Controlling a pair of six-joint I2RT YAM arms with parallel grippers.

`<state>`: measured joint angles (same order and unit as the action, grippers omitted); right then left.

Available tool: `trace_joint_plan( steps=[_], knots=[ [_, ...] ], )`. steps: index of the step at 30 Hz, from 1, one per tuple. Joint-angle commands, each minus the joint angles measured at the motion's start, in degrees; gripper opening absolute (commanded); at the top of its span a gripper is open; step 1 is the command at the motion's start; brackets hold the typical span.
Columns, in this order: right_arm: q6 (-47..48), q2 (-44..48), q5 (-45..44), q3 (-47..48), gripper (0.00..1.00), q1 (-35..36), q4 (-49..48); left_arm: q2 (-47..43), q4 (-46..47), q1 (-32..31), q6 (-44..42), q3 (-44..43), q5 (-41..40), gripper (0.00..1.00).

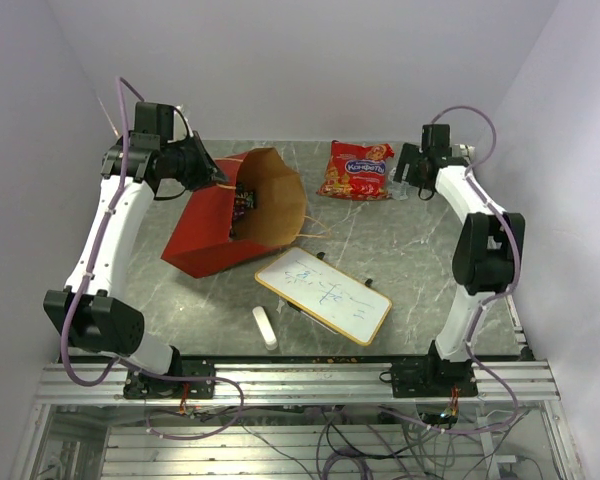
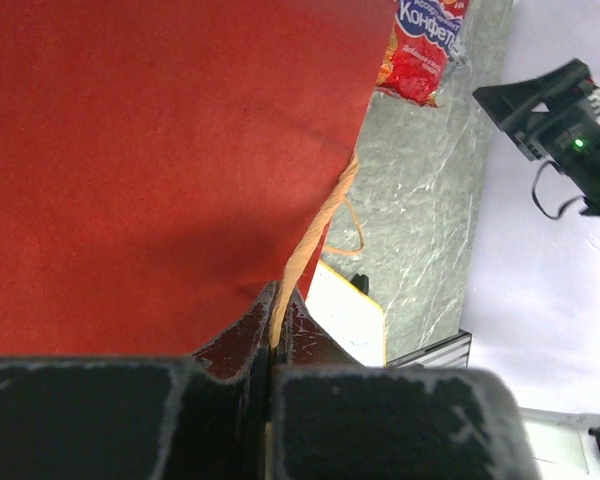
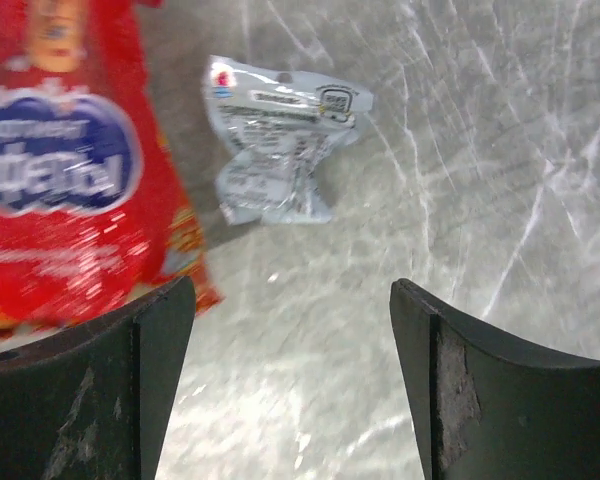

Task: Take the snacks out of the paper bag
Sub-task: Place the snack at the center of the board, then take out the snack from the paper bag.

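Left gripper (image 2: 277,303) pinching twine handle (image 2: 318,232) of paper bag (image 1: 208,238); bag tilted, left of centre. Right gripper (image 3: 292,305) fingers spread over table (image 1: 405,262), far right; red-orange snack bag (image 1: 357,168) and silvery wrapper (image 3: 278,140) beside it.

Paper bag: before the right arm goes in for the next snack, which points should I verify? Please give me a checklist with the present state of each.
1. Left gripper shut on the twine handle of the paper bag: ok.
2. Bag mouth open, brown inside showing: ok.
3. Right gripper open and empty: ok.
4. Red-orange snack bag and silvery wrapper out on the table: ok.
5. Snacks left inside the bag: a dark packet shows; how many, cannot tell.
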<state>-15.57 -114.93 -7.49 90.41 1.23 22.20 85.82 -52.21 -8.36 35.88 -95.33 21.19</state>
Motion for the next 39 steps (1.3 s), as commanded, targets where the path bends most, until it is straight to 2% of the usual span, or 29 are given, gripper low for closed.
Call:
trace_joint_plan(
  steps=[1,6,10,15,19,23,27,31,34,35,39],
  knots=[
    [-3.3,8.4,2.5,2.2,0.79,4.2,10.2,1.3,-0.1,0.1,1.3,-2.9,2.1,0.07],
    [-8.4,12.3,24.6,-2.1,0.79,12.6,5.5,-0.4,2.2,0.1,1.4,-0.6,2.0,0.07],
    [-17.5,9.9,34.2,-3.1,0.79,18.2,-0.6,0.3,1.9,0.1,0.1,-1.2,2.7,0.07],
    [-21.5,4.7,39.0,-3.1,0.78,20.9,-2.3,0.8,0.2,0.1,-1.6,-3.4,1.4,0.07],
    [-21.6,1.1,40.5,-3.0,0.71,21.2,-2.5,1.7,-1.1,0.1,-2.2,-5.6,1.3,0.07],
    [-25.4,0.0,43.7,-5.5,0.65,22.2,-8.3,2.7,-1.6,0.1,-3.2,-7.9,0.8,0.07],
    [-29.9,-1.4,44.2,-6.5,0.5,22.8,-11.1,4.6,-0.6,0.1,-3.7,-9.5,1.1,0.07],
    [-34.9,-2.5,46.5,-8.1,0.2,22.8,-15.5,7.7,3.0,0.1,-4.1,-11.7,2.2,0.07],
    [-37.7,-1.3,43.8,-9.4,0.04,22.9,-17.3,10.5,6.2,0.1,-4.8,-14.5,2.1,0.07],
    [-38.1,-1.2,42.4,-9.6,0.0,23.1,-17.7,11.6,7.5,0.1,-5.0,-15.6,2.1,0.07],
    [-40.3,-1.2,38.9,-9.6,0.0,24.1,-19.7,17.1,11.9,0.0,-6.4,-22.5,3.7,0.07]
  ],
)
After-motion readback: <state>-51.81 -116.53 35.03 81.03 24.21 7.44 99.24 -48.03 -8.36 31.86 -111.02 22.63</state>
